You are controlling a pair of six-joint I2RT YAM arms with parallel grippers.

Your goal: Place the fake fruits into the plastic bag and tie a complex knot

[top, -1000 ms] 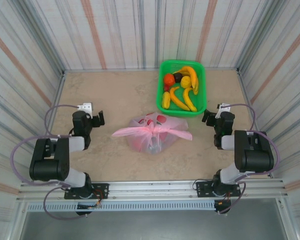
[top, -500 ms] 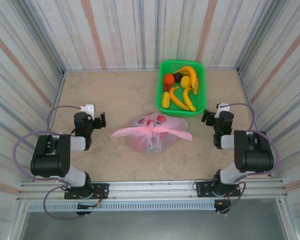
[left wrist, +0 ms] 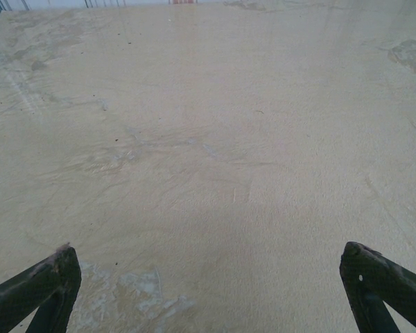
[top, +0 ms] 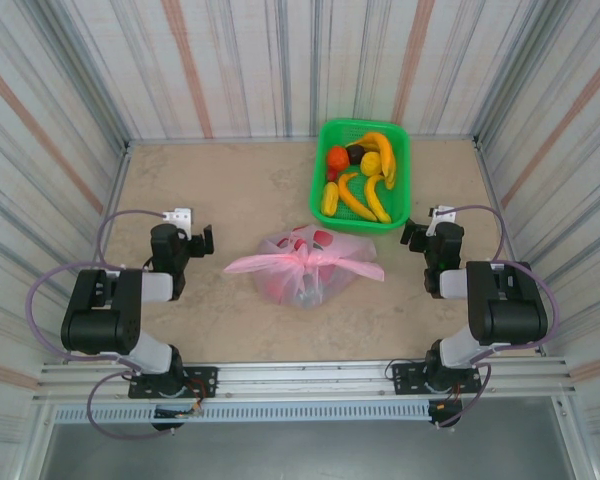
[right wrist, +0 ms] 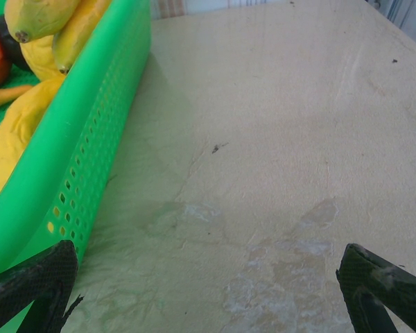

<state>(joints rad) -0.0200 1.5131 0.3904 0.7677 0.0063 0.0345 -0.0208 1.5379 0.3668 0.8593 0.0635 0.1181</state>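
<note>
Left gripper (top: 202,238) is released, jaws spread wide over bare counter (top: 230,180) near the left edge, nothing between them. Right gripper (top: 412,232) is the same deal near the right edge, fingers apart and holding nothing, just beside the green basket (top: 361,226) (its wrist view has the perforated wall right by one finger). Plastic bag (top: 305,268) sits mid-counter, apart from both grippers, with the knot (top: 302,260) bunched on top and pink tails sticking out sideways. Some reddish fruit (top: 315,240) shows through the film. Bananas (top: 365,195) and an orange piece (top: 338,158) lie in the basket at the far edge.
</note>
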